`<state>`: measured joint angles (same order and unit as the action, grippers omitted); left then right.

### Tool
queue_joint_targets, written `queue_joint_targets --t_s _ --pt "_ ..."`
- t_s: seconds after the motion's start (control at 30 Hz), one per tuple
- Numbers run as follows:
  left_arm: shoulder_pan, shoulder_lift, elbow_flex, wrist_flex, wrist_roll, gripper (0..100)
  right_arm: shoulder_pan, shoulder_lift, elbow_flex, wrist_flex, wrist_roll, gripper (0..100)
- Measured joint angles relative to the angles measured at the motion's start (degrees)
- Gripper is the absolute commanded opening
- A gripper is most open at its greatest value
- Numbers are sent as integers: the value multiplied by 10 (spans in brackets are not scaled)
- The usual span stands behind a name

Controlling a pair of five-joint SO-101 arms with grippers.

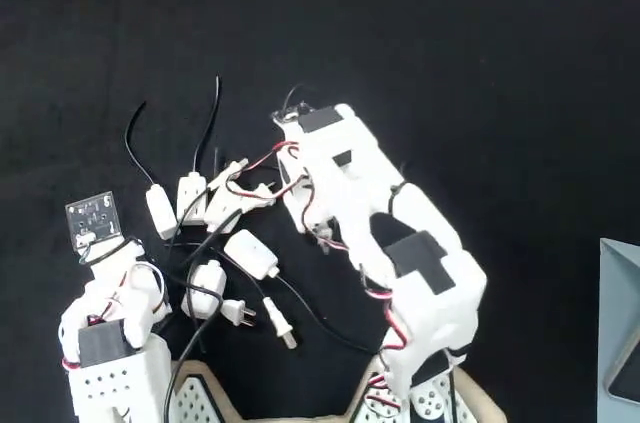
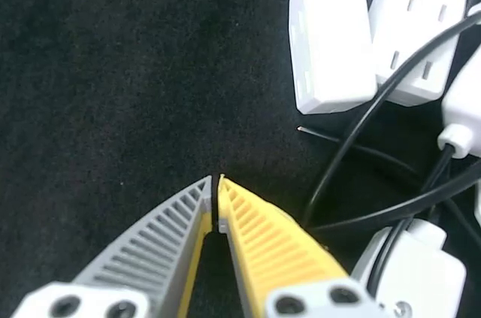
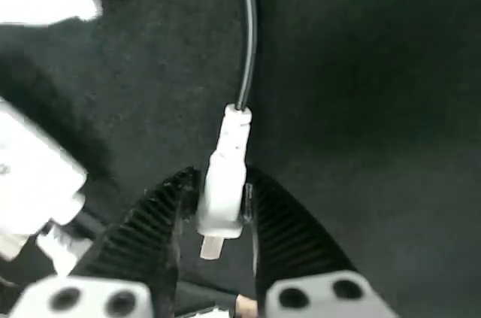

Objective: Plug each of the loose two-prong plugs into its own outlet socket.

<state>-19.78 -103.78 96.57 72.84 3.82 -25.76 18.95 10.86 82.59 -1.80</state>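
My right gripper is shut on a white plug whose black cable runs away over the black cloth. In the high view that gripper lies to the right of a cluster of white outlet sockets. Two loose two-prong plugs lie in front of the cluster. My left gripper is shut on nothing, its tips just above bare cloth. Two white sockets lie side by side beyond it. The left arm stands at the near left.
Black cables trail from the sockets toward the back and loop between them. Another white socket block sits near the middle. A grey-blue box stands at the right edge. Open black cloth spreads across the back and right.
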Motion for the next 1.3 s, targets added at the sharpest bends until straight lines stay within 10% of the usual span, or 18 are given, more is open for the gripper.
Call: queue_joint_targets --t_s 1.3 --pt "0 0 0 0 0 30 4 91 -85 25 8 117"
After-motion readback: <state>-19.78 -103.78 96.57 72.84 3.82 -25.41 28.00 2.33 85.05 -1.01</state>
